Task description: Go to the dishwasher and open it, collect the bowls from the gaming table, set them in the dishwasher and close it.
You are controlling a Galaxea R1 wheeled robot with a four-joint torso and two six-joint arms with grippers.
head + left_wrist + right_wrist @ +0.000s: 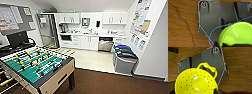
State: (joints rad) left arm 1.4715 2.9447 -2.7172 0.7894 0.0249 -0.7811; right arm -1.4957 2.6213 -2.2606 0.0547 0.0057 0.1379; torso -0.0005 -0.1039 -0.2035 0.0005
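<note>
Kitchenette ahead past brown carpet: stainless-steel-fronted dishwasher (105, 44) standing open under the white surface (100, 35), green-field foosball table (35, 66) near left, grey lidded bins (124, 58) right. Left wrist view: glossy yellow-green round bowl (238, 35) close to the camera; right wrist view: yellow perforated bowl with loop handle (196, 82). Can't tell either tool's grip state.

White kitchen cabinets (82, 41) line the far wall beyond brown carpet (112, 83) and pale tiles (92, 60).
</note>
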